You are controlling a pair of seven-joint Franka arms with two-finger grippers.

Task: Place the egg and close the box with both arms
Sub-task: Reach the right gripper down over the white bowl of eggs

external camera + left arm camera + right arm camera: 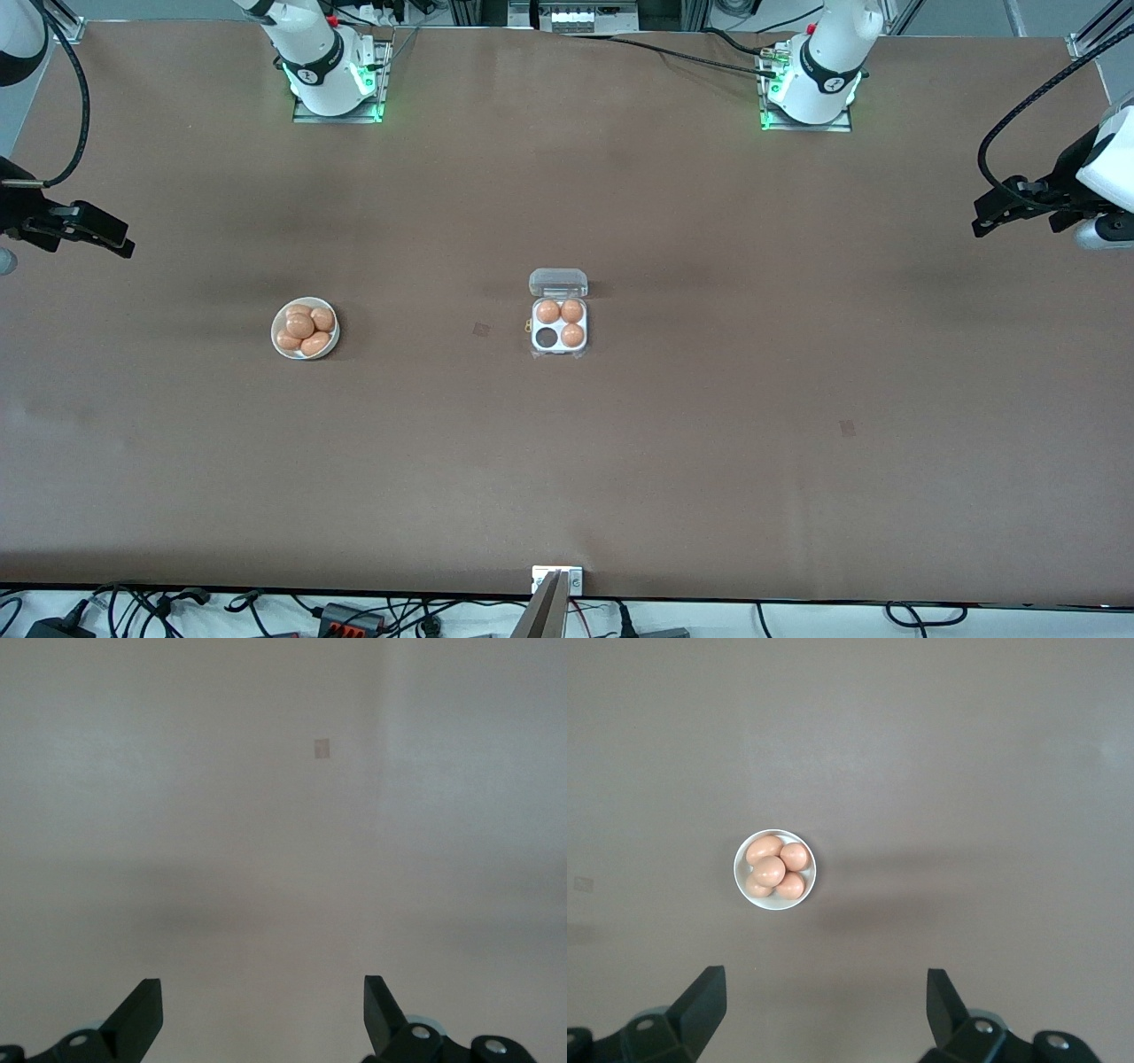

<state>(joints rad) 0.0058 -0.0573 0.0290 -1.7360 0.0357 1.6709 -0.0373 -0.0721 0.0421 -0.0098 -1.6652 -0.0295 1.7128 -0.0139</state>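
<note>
The box (534, 346) lies mid-table, a white four-cell tray with its clear lid (558, 283) hinged open. Three orange-brown eggs (548, 311) fill its cells; the cell nearest the front camera toward the right arm's end is empty (547, 337). Several more eggs (299, 325) (769, 871) sit in a round white bowl. My right gripper (120, 241) (826, 1005) hangs open over the table's right-arm end, holding nothing. My left gripper (983, 221) (263, 1010) hangs open over bare table at the left arm's end, holding nothing.
The white bowl (278, 344) (772, 904) stands toward the right arm's end from the box. Small darker patches (481, 330) (848, 428) mark the brown table top. Cables run along the table edge nearest the front camera.
</note>
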